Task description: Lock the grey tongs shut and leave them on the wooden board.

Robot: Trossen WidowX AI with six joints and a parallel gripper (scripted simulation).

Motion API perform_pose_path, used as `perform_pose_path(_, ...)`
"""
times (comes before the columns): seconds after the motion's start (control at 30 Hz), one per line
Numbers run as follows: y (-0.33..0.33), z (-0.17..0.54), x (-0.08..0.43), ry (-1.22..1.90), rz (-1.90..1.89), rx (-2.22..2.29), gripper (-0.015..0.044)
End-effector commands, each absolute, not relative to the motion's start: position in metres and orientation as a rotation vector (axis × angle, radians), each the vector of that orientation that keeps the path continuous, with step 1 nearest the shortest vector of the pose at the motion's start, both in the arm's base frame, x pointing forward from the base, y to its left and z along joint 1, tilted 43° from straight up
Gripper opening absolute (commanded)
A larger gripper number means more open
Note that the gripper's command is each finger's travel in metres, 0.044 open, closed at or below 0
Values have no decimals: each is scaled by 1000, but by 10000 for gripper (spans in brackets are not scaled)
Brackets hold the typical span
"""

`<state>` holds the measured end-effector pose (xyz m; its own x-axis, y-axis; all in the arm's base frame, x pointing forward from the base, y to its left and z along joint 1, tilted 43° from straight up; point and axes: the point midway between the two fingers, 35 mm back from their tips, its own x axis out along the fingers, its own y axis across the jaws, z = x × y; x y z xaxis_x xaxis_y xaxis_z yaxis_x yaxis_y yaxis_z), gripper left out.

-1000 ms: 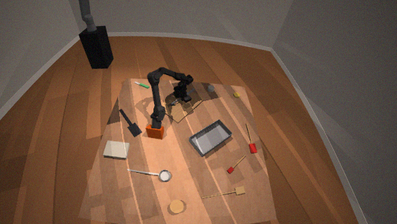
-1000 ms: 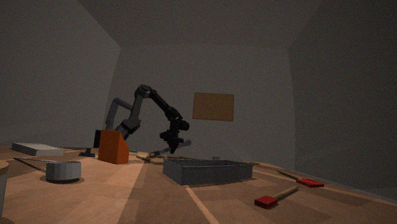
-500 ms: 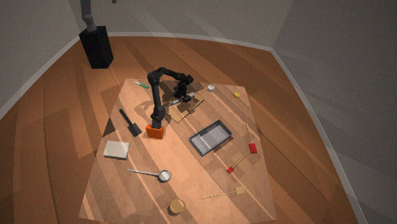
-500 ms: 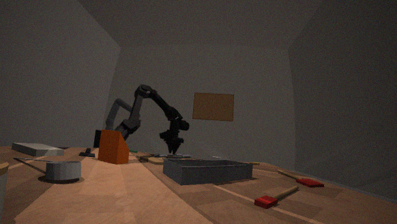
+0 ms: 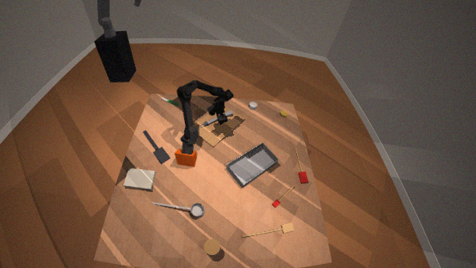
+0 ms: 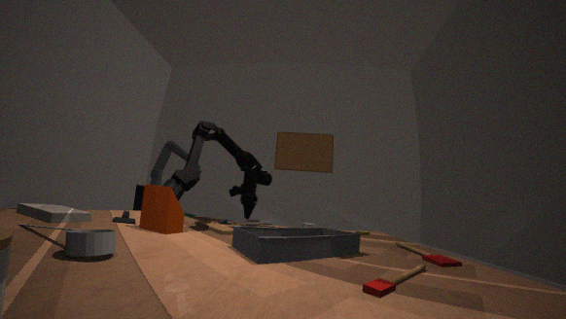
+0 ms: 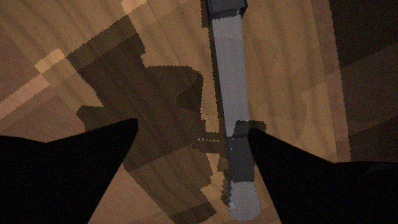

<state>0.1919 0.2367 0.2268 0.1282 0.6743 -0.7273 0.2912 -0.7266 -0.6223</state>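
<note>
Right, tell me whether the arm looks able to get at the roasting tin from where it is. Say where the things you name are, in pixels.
Probably yes: the hand (image 5: 221,119) (image 6: 248,217) (image 7: 194,128) is open and holds nothing, and nothing visible stands between it and the roasting tin (image 5: 235,174) (image 6: 297,250).

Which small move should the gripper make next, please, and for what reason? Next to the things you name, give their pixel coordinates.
I would probably raise the gripper (image 5: 221,119) (image 6: 248,217) (image 7: 194,128) straight up, gently: its fingers stand open, nothing is between them, and the grey tongs (image 5: 206,123) (image 7: 231,75) already lie folded on the wooden board (image 5: 210,139) (image 7: 285,80), one finger close beside them.
</note>
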Motion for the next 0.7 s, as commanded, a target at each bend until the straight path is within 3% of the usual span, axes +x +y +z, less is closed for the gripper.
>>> perform_pose_path(0.0, 226, 228, 204, -452, 1662, -1747, 440)
perform_pose_path(0.43, 191, 231, 232, 531, 1377, -814, 440)
perform_pose_path(0.67, 174, 233, 244, 820, 1193, -446, 440)
